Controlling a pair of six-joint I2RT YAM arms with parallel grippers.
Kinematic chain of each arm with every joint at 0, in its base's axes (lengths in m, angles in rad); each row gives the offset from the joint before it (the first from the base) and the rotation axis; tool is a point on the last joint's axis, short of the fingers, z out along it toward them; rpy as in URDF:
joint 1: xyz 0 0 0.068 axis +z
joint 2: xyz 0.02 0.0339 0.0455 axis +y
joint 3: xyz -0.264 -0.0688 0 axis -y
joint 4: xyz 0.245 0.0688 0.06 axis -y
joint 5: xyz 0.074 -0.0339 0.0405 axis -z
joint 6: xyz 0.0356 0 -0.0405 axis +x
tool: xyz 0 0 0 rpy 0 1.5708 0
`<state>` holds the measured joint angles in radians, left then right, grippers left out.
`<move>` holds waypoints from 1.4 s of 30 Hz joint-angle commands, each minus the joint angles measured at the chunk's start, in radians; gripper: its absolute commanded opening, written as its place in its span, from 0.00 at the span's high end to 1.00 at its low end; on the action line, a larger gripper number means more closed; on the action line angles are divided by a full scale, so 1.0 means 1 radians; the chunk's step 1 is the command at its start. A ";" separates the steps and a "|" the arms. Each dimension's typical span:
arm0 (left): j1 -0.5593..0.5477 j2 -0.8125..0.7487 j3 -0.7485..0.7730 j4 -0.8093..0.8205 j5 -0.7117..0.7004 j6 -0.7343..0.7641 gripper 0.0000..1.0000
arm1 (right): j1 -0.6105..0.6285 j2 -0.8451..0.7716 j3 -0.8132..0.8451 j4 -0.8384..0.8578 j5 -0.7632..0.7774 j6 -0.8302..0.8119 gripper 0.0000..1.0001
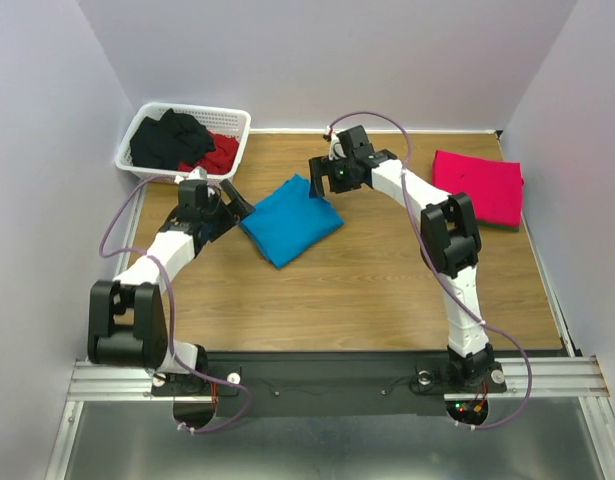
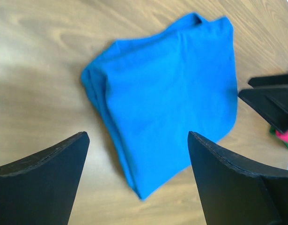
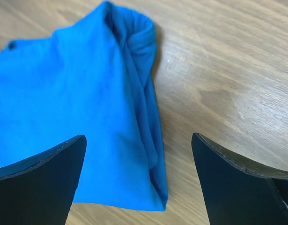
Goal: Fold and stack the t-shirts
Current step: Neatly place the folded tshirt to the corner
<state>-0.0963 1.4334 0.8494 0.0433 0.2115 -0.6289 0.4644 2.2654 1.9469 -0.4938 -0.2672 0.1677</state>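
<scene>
Blue t-shirt (image 1: pixel 290 220) first: it lies folded into a neat square on the wooden counter (image 1: pixel 367 290), a bit left of the middle and toward the back. It is turned like a diamond, with one corner pointing at the arms. Along one side you can see the folded layers stacked on each other.

The left gripper (image 1: pixel 239 208) is just beside the left corner of the blue t-shirt. Its two black fingers (image 2: pixel 45 178) are spread wide apart and hold nothing. From the left wrist, the shirt shows in the gap between them, lying flat on the wood.

The right gripper (image 1: pixel 315 178) is at the shirt's back corner. Its fingers (image 3: pixel 40 183) are spread wide too, with nothing in them. I cannot tell if either gripper touches the cloth.

The pinkish-red t-shirt (image 1: pixel 479 185) lies folded at the back right of the counter, well apart from the blue one. A thin green edge (image 1: pixel 505 226) peeks out under its near side.

At the back left corner sits a white plastic basket (image 1: pixel 242 128). Some black clothes (image 1: pixel 167 138) are piled in it, and a red cloth (image 1: pixel 219 155) lies beside them in the same basket.
</scene>
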 commanded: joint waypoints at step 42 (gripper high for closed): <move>0.003 -0.600 -0.253 -0.295 -0.185 -0.080 0.02 | 0.149 -0.064 -0.204 0.028 0.676 0.019 1.00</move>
<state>-0.0963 0.8639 0.5705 -0.2295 0.0601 -0.7147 0.6231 2.2875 1.8046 -0.3569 0.1261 0.1673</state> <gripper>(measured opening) 0.985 0.055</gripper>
